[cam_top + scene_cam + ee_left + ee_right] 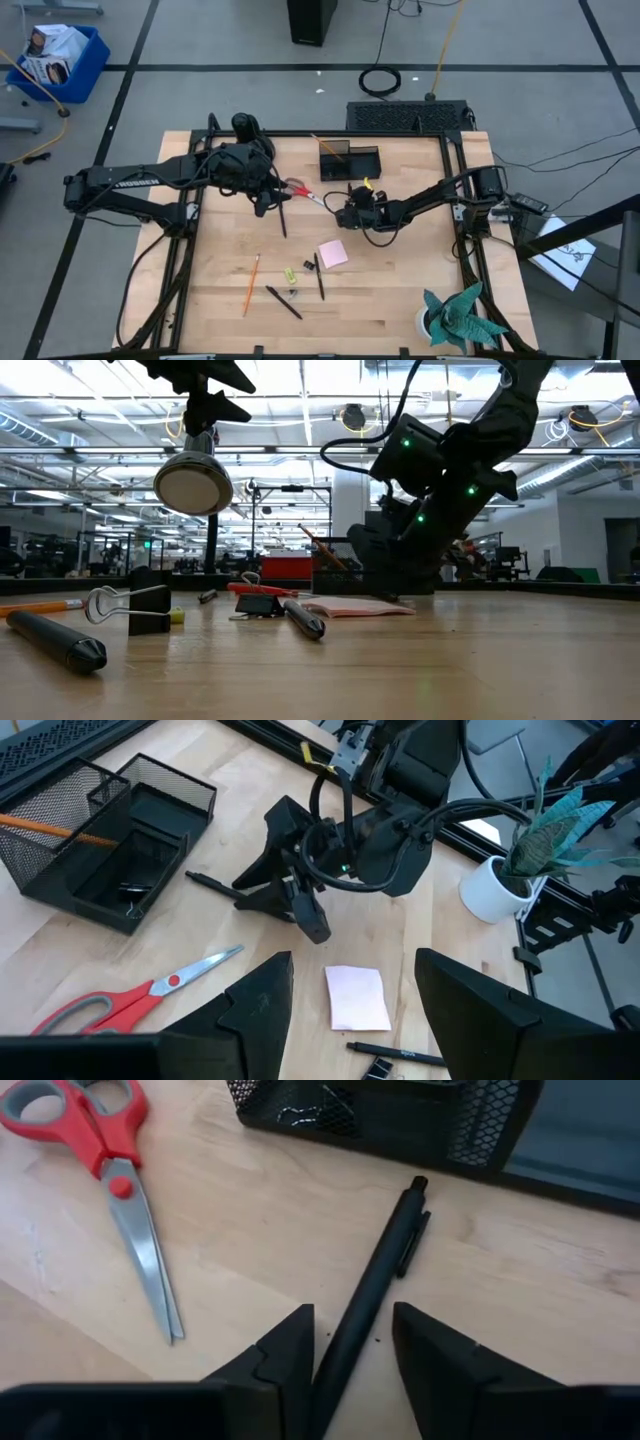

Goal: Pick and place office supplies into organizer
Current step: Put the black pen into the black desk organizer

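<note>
Right gripper (352, 1365) fingers apart, black pen (375, 1285) lying between them, clicker end toward organizer (400, 1115).

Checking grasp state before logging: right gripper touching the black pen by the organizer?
Cannot tell. In the right wrist view the black pen runs between the right gripper's fingers, but contact isn't plain; the left wrist view doesn't settle it.

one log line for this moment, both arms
right gripper: open astride black pen by organizer | left gripper: open, above table | scissors: on table
</note>
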You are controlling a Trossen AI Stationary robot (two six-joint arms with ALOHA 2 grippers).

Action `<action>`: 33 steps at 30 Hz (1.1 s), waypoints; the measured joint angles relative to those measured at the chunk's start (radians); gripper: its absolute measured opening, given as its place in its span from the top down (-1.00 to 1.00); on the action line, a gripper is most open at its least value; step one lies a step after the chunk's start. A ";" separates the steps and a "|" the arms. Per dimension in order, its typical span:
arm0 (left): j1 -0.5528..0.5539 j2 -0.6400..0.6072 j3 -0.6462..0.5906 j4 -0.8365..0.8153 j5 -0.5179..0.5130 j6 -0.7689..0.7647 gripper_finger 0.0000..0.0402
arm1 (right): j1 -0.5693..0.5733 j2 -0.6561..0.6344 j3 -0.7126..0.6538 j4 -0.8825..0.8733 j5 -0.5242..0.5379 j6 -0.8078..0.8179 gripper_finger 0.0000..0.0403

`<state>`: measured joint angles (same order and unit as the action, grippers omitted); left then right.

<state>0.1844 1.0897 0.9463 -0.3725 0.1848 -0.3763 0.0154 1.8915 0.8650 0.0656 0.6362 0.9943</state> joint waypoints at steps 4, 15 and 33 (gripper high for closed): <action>0.000 0.000 0.000 0.001 0.000 0.000 -0.08 | 0.000 0.000 -0.001 -0.002 0.011 0.000 0.53; 0.000 0.000 0.000 0.001 -0.002 0.016 -0.08 | 0.000 0.001 -0.002 0.000 -0.005 0.014 0.89; 0.000 0.000 0.000 0.008 -0.055 -0.025 -0.08 | 0.080 -0.094 -0.006 0.091 -0.095 -0.084 0.90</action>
<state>0.1844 1.0897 0.9463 -0.3642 0.1295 -0.4011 0.0958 1.7974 0.8593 0.1564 0.5407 0.9100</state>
